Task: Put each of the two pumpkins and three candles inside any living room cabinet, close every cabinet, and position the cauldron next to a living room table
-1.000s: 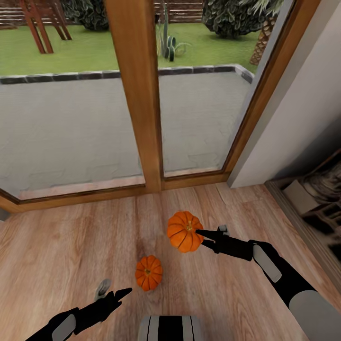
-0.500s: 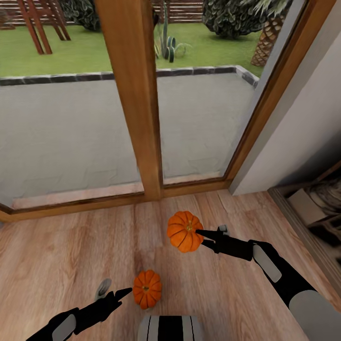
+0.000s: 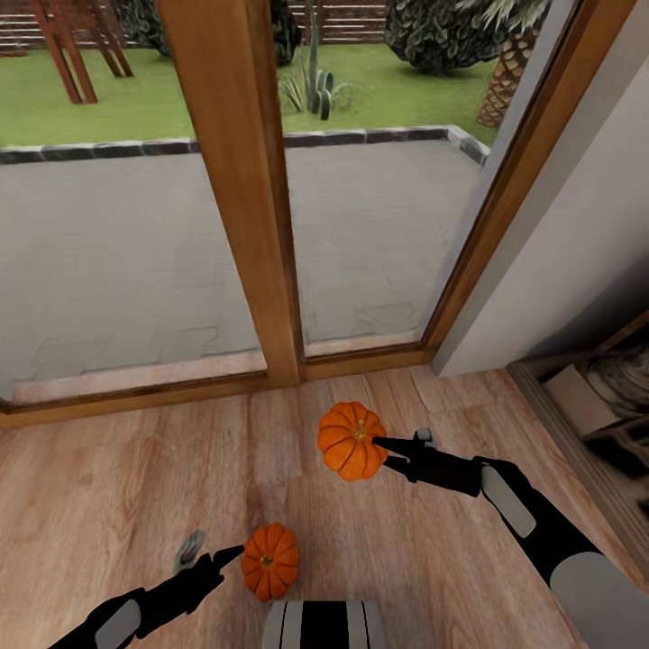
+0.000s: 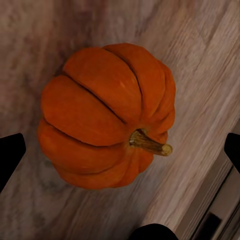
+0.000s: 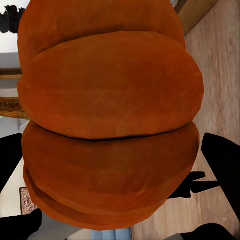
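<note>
**Desk:** What has changed since a second ago?

**Caption writer:** Mostly the camera. From the head view the whole scene slides, so the window post [image 3: 236,180] sits further left and the floor pumpkin [image 3: 269,561] lies lower in frame, now just off the tip of the left gripper [image 3: 209,561]. The held pumpkin [image 3: 351,440] and the right gripper [image 3: 393,450] keep their place, so the base is likely rolling forward, not the fruit.

**Desk:** And the arms?

**Caption writer:** The right arm reaches forward, forearm nearly level, carrying its pumpkin clear of the wooden floor [image 3: 108,487], nearer the window post than the loose one. The left arm is low and stretched toward the floor pumpkin, fingers spread.

**Desk:** Left wrist view?

**Caption writer:** It looks down on the floor pumpkin, stem stub [image 4: 150,144] pointing sideways, with one dark fingertip [image 4: 10,155] at each edge of the frame, wide apart and not touching the fruit.

**Desk:** Right wrist view?

**Caption writer:** Orange ribs of the held pumpkin press close, dark fingers [image 5: 222,150] flanking both sides, clamped on it.

**Desk:** How to do this pick well?

**Caption writer:** My judgement: centre the fruit between the fingers, descend around its widest ribs, close squarely so it cannot roll away.
</note>
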Controlling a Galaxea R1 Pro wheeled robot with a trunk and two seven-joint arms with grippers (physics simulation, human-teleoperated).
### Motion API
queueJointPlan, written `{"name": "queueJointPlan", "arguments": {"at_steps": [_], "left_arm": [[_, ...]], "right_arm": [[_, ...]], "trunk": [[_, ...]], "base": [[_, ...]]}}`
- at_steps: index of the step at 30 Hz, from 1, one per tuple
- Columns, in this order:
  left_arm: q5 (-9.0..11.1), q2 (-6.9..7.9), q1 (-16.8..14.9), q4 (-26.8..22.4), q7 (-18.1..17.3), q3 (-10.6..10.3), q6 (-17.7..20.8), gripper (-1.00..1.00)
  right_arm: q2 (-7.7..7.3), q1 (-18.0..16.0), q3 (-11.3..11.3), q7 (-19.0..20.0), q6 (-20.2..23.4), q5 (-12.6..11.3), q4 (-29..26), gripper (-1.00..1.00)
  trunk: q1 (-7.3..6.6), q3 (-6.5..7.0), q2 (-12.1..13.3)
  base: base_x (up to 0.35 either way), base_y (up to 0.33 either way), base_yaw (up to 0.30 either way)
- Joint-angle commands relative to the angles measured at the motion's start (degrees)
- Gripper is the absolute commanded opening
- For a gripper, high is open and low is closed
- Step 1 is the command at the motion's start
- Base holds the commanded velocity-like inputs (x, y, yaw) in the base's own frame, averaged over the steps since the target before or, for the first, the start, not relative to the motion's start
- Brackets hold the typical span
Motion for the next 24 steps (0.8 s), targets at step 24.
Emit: {"name": "queueJointPlan", "arguments": {"at_steps": [24], "left_arm": [[0.4, -0.06, 0.0, 0.0, 0.0, -0.1, 0.5, 1.00]], "right_arm": [[-0.05, 0.0, 0.2, -0.1, 0.3, -0.4, 0.0, -1.00]], "trunk": [[0.30, -2.70, -0.2]], "base": [[0.000, 0.000, 0.000]]}}
